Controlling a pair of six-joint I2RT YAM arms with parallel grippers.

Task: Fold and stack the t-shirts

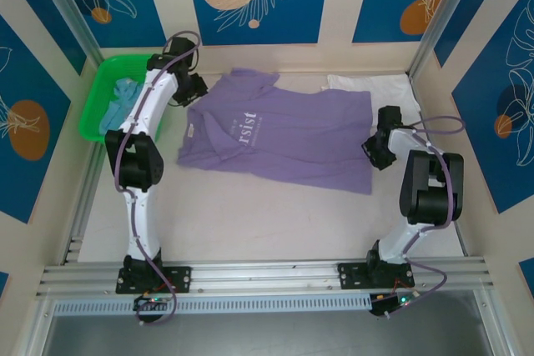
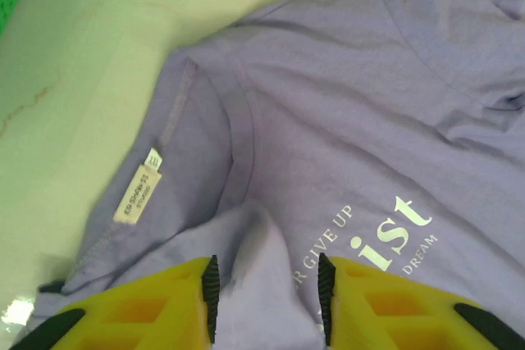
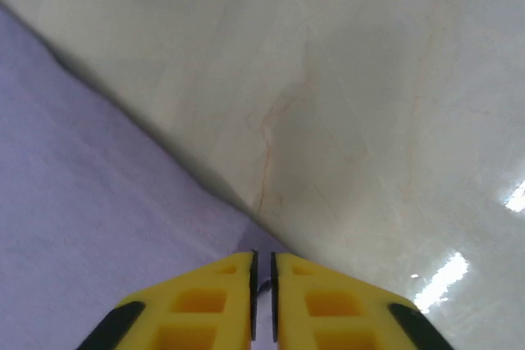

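Note:
A lavender-purple t-shirt [image 1: 292, 135] with white chest lettering lies spread across the middle of the table, its left part folded over. My left gripper [image 1: 193, 89] hangs over the collar end. In the left wrist view the left gripper [image 2: 267, 284] is open, and a raised ridge of the purple cloth [image 2: 369, 104] lies well below its empty pads. My right gripper [image 1: 377, 154] is at the shirt's right edge. In the right wrist view the right gripper [image 3: 262, 264] is closed to a narrow slit on the hem of the purple cloth [image 3: 98, 186]. A white t-shirt [image 1: 371, 85] lies flat at the back right.
A green plastic basket [image 1: 93, 114] stands at the back left with a light blue t-shirt [image 1: 117, 110] crumpled inside. Bare table [image 1: 275, 214] lies in front of the purple shirt. Frame posts and patterned walls close in the back and both sides.

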